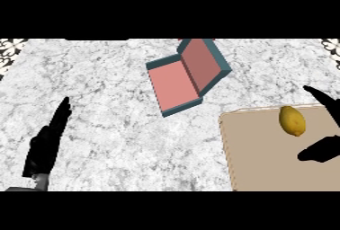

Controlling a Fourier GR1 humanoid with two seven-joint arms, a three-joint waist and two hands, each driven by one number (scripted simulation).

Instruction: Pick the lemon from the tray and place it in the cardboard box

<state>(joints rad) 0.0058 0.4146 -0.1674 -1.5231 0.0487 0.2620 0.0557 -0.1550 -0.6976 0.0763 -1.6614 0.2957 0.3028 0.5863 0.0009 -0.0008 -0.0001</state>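
One lemon (292,120), yellow and oval, is lying in the tan tray (266,161) at the frame's lower right, near its upper edge. Up centre, the box (187,75), pink inside with teal walls, is sitting tilted on the marble tabletop (106,90). Right robot hand (324,148) is spreading wide beside the lemon; left robot hand (45,143) is resting open, lower left.

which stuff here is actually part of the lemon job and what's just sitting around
Part of the job:
- lemon, lying on the tray
- tray, tan, at the right
- box, open, pink inside with teal walls
- right hand, open beside the lemon

Just there:
- left hand, open, resting at the left
- marble counter
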